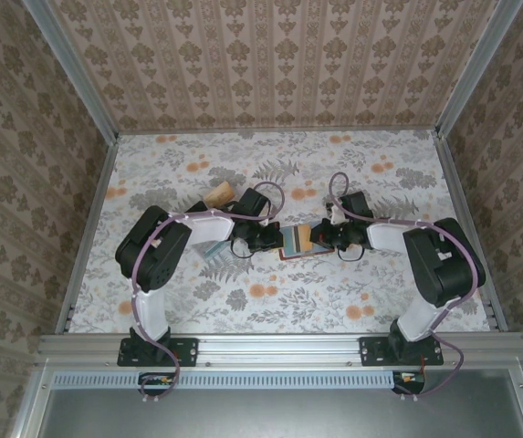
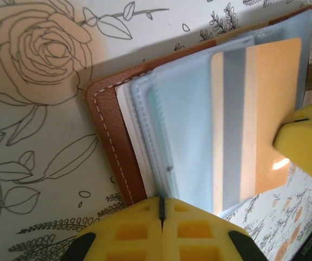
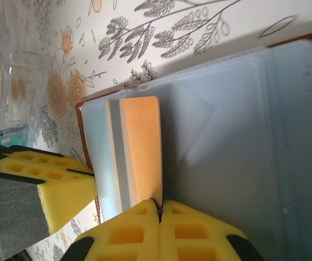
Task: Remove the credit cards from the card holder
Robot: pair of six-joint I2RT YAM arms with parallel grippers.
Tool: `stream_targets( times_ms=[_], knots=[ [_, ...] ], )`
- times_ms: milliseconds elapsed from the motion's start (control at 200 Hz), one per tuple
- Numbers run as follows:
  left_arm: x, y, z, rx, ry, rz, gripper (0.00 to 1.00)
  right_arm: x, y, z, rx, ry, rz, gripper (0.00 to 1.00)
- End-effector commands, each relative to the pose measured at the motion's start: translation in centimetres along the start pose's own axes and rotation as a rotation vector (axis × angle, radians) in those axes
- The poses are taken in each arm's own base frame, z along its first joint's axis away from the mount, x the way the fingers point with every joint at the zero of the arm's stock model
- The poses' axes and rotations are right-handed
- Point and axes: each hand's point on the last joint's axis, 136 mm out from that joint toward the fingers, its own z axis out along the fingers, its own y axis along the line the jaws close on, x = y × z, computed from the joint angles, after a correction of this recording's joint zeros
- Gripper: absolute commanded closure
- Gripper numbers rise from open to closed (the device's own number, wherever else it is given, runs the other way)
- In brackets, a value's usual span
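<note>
**A:** Trying to place the card holder (image 2: 104, 136) here. Any luck?

**B:** Yep, spotted lying open on the floral table (image 1: 334, 301), roughly mid-table, right between the two grippers. Reddish-brown leather with white stitching underneath, pale blue-grey plastic pockets facing up.

**A:** And the left gripper (image 2: 161, 209)? Wide or narrow?

**B:** Pressed fully together, no gap between the yellow fingers. Comes in from the left and nips the edge of the clear pockets, just beside the leather border.

**A:** Same story for the right gripper (image 3: 157, 209)?

**B:** Pretty much. Clamped tight as well, reaching in from the right and pinching the edge of the orange card (image 3: 142, 147). Looks like a real grip, though hard to be dead sure with a card that thin.

**A:** Where exactly on the holder?

**B:** Near the middle, nearer the right gripper. Has a grey stripe, with the striped end tucked under a translucent pocket and the bare orange end poking out toward the right fingers.

**A:** Anything else around?

**B:** Just a tan block and a clear plastic tray (image 3: 8, 60), off to the left past the left gripper. Can't make out the contents.
</note>
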Motion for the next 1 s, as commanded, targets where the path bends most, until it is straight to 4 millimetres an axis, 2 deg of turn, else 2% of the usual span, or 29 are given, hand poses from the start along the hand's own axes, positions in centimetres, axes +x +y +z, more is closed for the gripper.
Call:
stream_targets(
  times_ms=[0,185,335,470,495,540,665,680,740,995],
  knots=[
    [2.0,2.0,0.8,-0.071,0.067,-0.016,1.0,0.7,-2.3,-1.2,0.071,-0.002,0.026,0.96],
    [1.8,1.7,0.6,-0.066,0.064,-0.004,1.0,0.4,-2.6,-2.9,0.084,-0.028,0.028,0.95],
    [1.5,1.3,0.3,-0.059,0.056,0.006,1.0,0.3,-2.1,-3.9,0.089,-0.046,0.015,0.95],
    [0.8,0.4,-0.6,-0.038,0.035,0.013,1.0,-0.4,-1.1,-5.1,0.076,-0.078,0.001,1.0],
    [0.6,0.1,-0.8,-0.032,0.026,0.014,0.98,-0.4,-0.7,-5.3,0.064,-0.081,-0.002,1.0],
    [0.1,-0.7,-1.5,-0.017,0.004,0.024,0.88,-0.7,0.0,-5.7,0.045,-0.094,-0.011,1.0],
    [-1.4,-2.9,-3.8,0.042,-0.087,0.034,0.7,-1.6,1.8,-6.8,0.001,-0.124,-0.023,1.0],
    [-1.6,-3.2,-4.0,0.05,-0.1,0.034,0.68,-1.9,2.7,-7.5,-0.017,-0.146,-0.041,1.0],
    [-2.6,-4.4,-5.4,0.097,-0.153,0.029,0.62,-2.5,4.1,-8.6,-0.052,-0.174,-0.058,1.0],
    [-5.4,-9.8,-10.9,0.365,-0.326,0.037,0.57,-4.5,10.7,-11.9,-0.26,-0.261,-0.109,1.0]
  ],
)
